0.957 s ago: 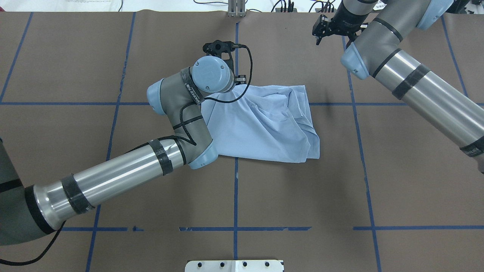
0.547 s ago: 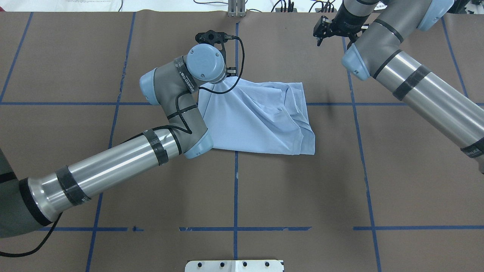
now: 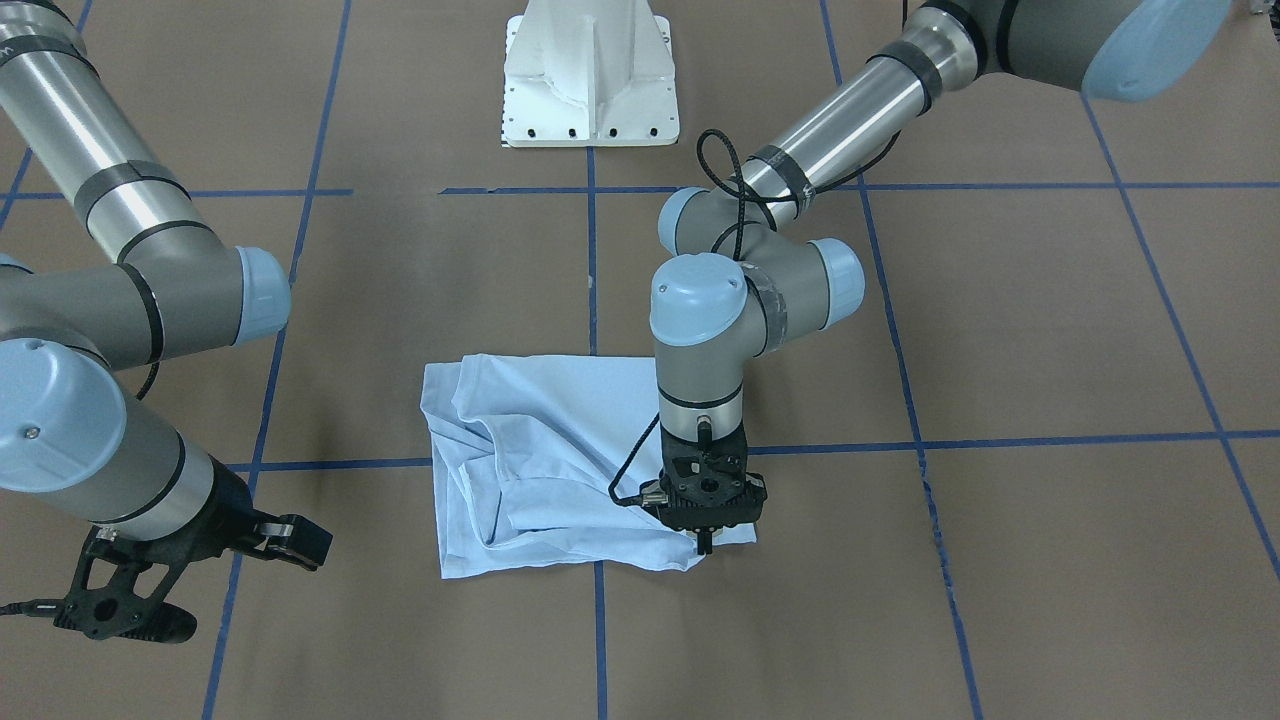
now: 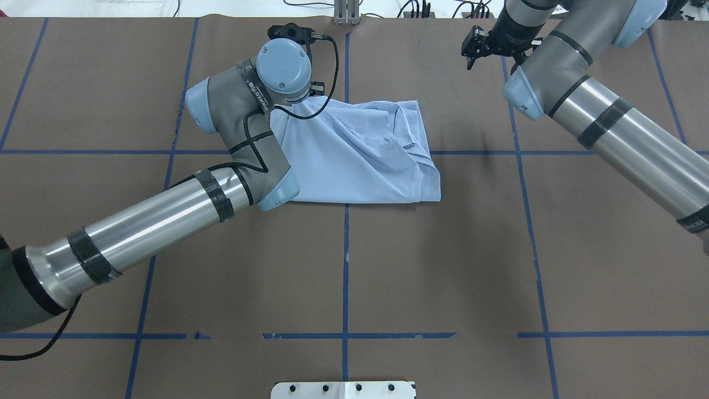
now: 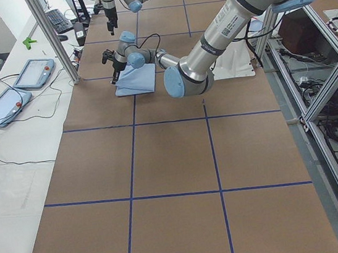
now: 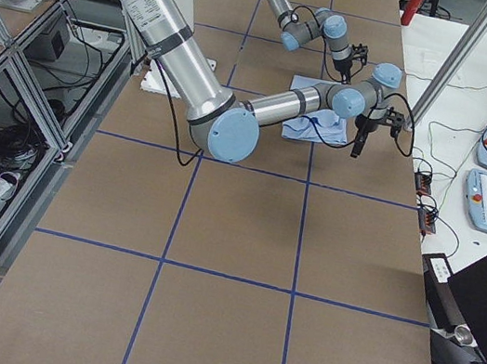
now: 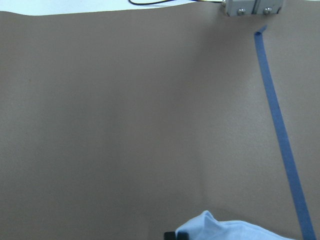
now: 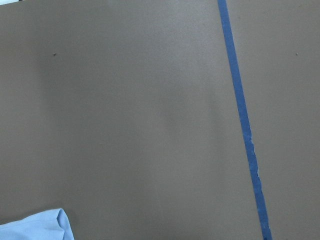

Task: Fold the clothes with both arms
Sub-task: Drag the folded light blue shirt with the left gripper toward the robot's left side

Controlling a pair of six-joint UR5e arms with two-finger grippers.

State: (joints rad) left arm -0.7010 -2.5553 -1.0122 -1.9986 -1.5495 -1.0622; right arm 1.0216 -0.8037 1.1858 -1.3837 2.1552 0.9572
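Note:
The light blue T-shirt point(image 4: 360, 160) lies loosely folded and creased on the brown table, past its middle; the print and collar do not show. It also shows in the front-facing view point(image 3: 540, 440). My left gripper point(image 3: 705, 543) points down at a slant and is shut on the shirt's far left corner, which it holds low over the table. That corner also shows at the bottom of the left wrist view point(image 7: 220, 230). My right gripper point(image 4: 475, 49) hangs open and empty, apart from the shirt, off to its far right. A shirt corner point(image 8: 35, 227) shows in the right wrist view.
Blue tape lines point(image 4: 345, 266) cross the table covering. The white pedestal base point(image 3: 590, 70) stands at the robot's edge. A metal bracket point(image 4: 346, 14) sits at the far edge. Tablets point(image 5: 31, 73) and cables lie on a side table beyond it.
My left gripper has moved to the far left, dragging the shirt with it across the table. The shirt now lies flatter. The right arm has barely moved.

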